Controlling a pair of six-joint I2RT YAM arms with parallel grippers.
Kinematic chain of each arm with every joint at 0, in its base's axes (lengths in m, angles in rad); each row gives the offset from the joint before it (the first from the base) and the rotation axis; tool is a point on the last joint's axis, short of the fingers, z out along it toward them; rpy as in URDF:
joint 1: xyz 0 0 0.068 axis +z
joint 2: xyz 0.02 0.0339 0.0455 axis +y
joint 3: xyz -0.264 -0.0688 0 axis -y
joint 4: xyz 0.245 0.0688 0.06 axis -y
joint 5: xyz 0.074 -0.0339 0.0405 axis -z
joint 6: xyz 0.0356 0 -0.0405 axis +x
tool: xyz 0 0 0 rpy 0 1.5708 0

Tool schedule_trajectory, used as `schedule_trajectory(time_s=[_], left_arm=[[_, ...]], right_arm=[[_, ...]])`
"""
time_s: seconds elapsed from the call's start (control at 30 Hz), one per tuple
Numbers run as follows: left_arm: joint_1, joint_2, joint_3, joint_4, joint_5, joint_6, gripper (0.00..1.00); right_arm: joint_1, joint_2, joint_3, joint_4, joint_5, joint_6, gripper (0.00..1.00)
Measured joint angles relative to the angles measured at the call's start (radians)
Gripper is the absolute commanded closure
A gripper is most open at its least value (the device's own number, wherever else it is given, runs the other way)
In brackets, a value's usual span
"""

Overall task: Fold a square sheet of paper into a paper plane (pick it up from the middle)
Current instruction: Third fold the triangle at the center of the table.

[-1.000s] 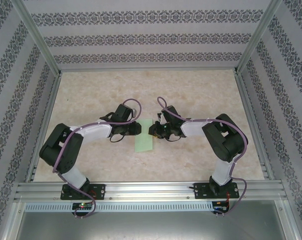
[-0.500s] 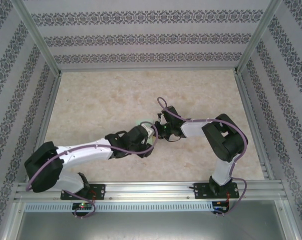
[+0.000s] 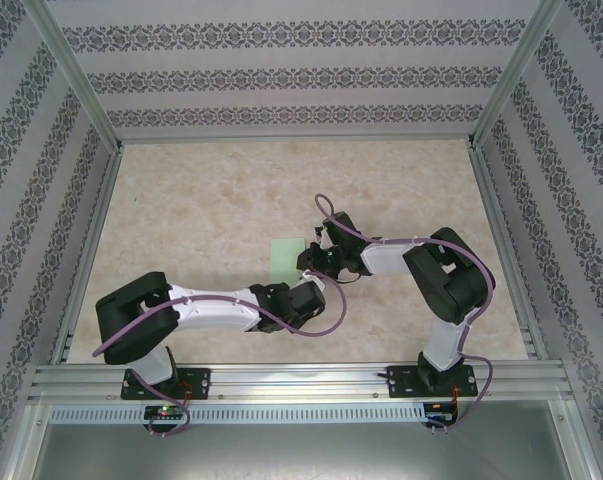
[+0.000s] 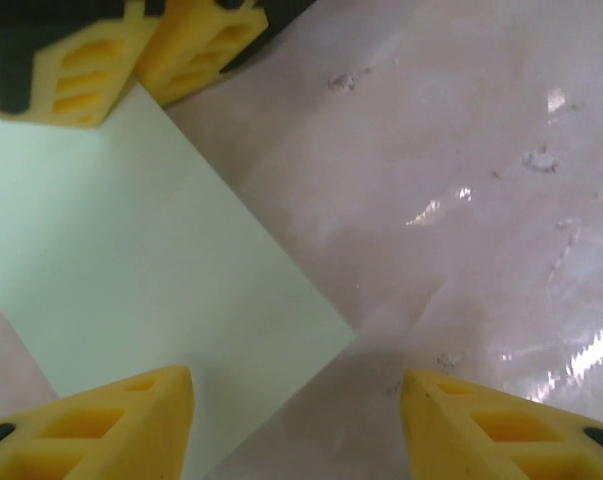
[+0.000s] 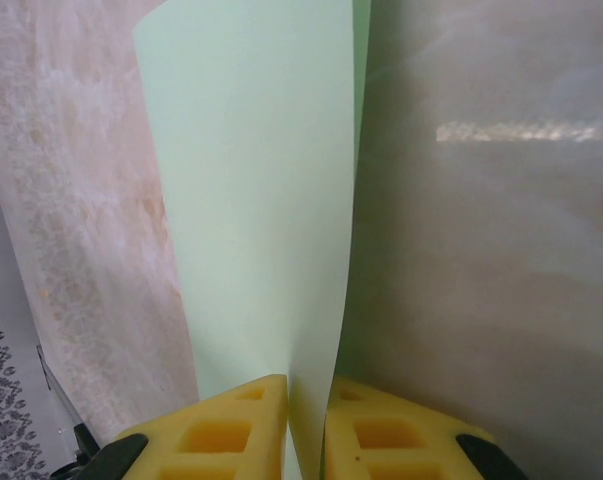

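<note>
As the overhead camera shows, the pale green sheet of paper (image 3: 285, 251) lies near the table's (image 3: 181, 200) middle, with the right gripper (image 3: 308, 263) at its right edge. In the left wrist view, the left gripper (image 4: 296, 395) hangs empty, spread wide above a corner of the sheet. In the right wrist view, yellow fingers (image 5: 236, 430) pinch the sheet's edge.

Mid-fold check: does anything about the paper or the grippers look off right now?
Nothing looks damaged. The square sheet of paper is pinched by one edge in the right gripper and bows up off the table instead of lying flat. The left gripper hangs open over a corner of it, gripping nothing.
</note>
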Motion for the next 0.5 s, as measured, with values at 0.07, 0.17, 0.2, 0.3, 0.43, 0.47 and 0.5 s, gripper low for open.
schedule_trajectory(time_s=[0.07,0.17,0.2,0.3,0.43,0.47,0.5], left_arm=[[-0.008,0.012,0.010,0.000,-0.021,0.003,0.51],[-0.014,0.013,0.011,0.000,-0.045,0.004,0.64],[-0.014,0.013,0.011,0.000,-0.053,0.000,0.68],[-0.014,0.003,0.009,0.001,-0.070,0.000,0.79],[-0.014,-0.031,-0.003,0.002,-0.083,-0.001,0.91],[-0.014,-0.038,-0.005,0.003,-0.087,-0.001,0.94],[-0.014,-0.044,-0.006,0.004,-0.090,-0.002,0.96]], right_arm=[[0.000,0.000,0.000,0.000,0.000,0.002,0.84],[0.000,0.000,0.000,-0.001,0.000,0.002,0.84],[0.000,0.000,0.000,-0.001,0.000,0.002,0.84],[0.000,0.000,0.000,-0.001,0.000,0.002,0.83],[0.000,0.000,0.000,-0.007,0.000,0.002,0.83],[0.000,0.000,0.000,-0.008,0.000,0.002,0.82],[0.000,0.000,0.000,-0.008,0.000,0.002,0.81]])
